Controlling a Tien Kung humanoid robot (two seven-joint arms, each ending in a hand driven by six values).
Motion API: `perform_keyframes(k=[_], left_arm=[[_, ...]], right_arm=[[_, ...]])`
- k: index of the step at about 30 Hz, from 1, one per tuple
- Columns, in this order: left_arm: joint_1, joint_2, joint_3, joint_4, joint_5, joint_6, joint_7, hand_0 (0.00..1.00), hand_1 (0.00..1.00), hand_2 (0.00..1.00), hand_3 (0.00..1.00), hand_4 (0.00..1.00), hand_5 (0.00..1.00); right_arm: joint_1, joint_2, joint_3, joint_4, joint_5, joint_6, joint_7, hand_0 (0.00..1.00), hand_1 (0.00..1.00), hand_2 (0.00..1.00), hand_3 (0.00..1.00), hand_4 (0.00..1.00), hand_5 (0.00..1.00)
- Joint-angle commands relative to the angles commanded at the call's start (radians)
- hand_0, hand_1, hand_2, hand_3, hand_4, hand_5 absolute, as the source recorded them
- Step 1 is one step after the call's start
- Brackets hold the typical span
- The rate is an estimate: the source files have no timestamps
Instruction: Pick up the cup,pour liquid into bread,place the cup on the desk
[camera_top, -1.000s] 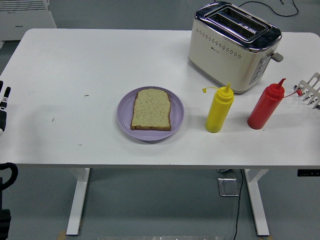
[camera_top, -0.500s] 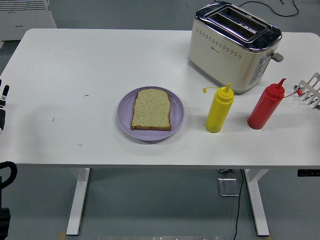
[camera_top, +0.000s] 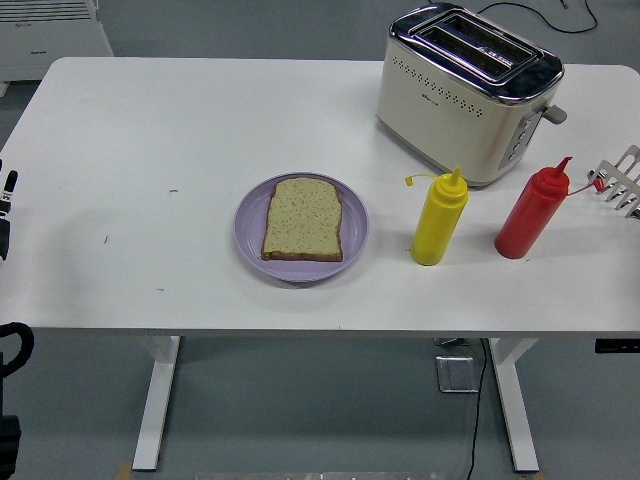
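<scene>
A slice of bread (camera_top: 302, 219) lies flat on a purple plate (camera_top: 250, 235) at the table's middle. A yellow squeeze bottle (camera_top: 439, 217) stands upright to the right of the plate, and a red squeeze bottle (camera_top: 532, 212) stands further right. No cup is in view. My left hand (camera_top: 6, 210) shows only as straight fingers at the left edge, far from the plate and holding nothing. My right hand (camera_top: 622, 180) is out of view; a metal rack shows at the right edge, just right of the red bottle's nozzle and not touching it.
A cream and chrome toaster (camera_top: 466, 93) stands at the back right, behind the bottles. The white table (camera_top: 150, 130) has bare room on its left half. A white appliance (camera_top: 50, 35) stands on the floor beyond the far left corner.
Nothing has moved.
</scene>
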Motion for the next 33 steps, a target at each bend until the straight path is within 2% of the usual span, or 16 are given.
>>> perform_keyframes(k=[33], left_arm=[[0.000,0.000,-0.001,0.000,0.002,-0.004,0.001,0.782,0.733,0.731,0.661,0.519,0.948]], right_arm=[[0.008,0.006,-0.003,-0.009,0.028,0.008,0.003,0.740,0.688,0.708,0.782,0.598,0.576]])
